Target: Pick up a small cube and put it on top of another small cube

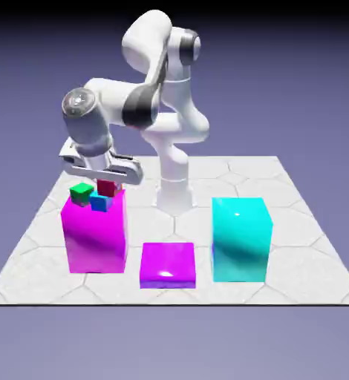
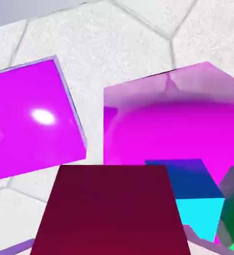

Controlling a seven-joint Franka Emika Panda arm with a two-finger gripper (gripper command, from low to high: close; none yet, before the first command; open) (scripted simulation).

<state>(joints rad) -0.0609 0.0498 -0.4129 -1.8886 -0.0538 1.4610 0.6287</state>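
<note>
A computer-made robot test scene, not a real room: a white robot arm [image 1: 162, 96] stands at a pale tabletop [image 1: 176, 230] patterned like cracked stone, with glossy, brightly coloured plain blocks [image 1: 240, 237] on it, against a blank blue-violet backdrop [image 1: 296, 82].
</note>
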